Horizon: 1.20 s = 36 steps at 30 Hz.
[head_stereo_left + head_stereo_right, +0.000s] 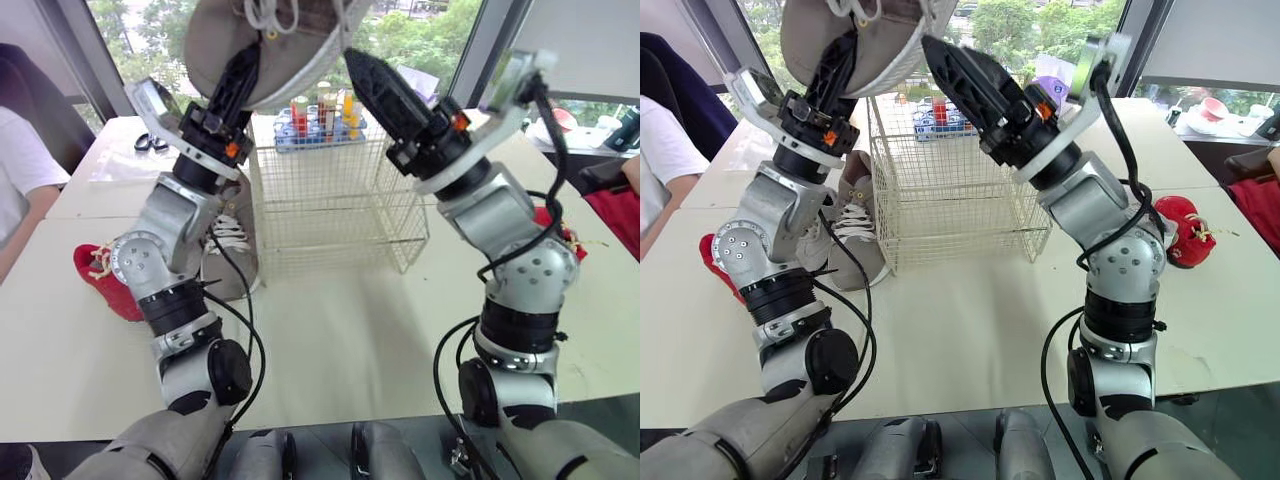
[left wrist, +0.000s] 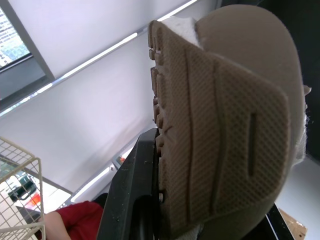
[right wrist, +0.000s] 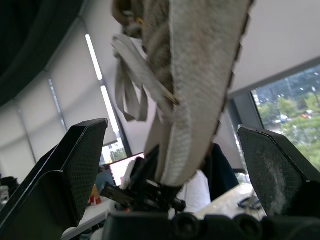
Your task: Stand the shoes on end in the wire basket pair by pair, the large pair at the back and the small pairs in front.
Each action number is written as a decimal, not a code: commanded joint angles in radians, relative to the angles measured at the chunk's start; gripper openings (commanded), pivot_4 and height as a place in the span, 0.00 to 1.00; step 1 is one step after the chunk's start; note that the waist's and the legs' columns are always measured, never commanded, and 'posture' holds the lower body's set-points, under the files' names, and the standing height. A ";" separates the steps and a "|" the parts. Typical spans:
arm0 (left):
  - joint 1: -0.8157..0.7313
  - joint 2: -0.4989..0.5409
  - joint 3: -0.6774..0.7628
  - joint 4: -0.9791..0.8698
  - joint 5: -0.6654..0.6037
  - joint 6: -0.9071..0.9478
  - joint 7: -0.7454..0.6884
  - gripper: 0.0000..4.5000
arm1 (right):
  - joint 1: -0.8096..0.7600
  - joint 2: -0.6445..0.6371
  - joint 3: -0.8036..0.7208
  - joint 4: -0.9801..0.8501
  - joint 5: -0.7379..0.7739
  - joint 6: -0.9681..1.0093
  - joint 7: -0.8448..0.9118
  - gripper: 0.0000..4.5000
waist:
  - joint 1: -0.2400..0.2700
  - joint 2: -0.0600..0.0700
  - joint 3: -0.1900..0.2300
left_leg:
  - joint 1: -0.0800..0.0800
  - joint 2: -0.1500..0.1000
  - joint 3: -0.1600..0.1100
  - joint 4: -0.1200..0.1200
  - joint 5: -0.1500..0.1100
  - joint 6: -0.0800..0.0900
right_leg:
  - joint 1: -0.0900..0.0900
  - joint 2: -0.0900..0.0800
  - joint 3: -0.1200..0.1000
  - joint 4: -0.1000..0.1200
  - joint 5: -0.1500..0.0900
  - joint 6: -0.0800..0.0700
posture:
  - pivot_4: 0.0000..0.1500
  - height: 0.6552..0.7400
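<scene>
Grips the large grey shoe (image 1: 290,40) by sole and upper in the left gripper (image 1: 245,60), high above the wire basket (image 1: 335,200) and roughly over its left side. Spreads the right gripper (image 3: 170,135) wide and empty just beside the shoe, fingers flanking it with no evident contact. Cannot tell toe from heel or the long axis, the shoe being cropped at the top of the head views.
</scene>
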 commanded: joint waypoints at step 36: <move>0.234 0.264 -0.314 -0.157 0.110 -0.091 -0.134 0.78 | -0.148 -0.076 -0.048 0.111 -0.217 -0.192 0.101 0.40 | -0.002 0.000 0.000 | 0.000 0.000 0.000 -0.001 0.000 0.000 | 0.000 0.001 0.000 -0.001 0.000 0.000 | 1.00 1.00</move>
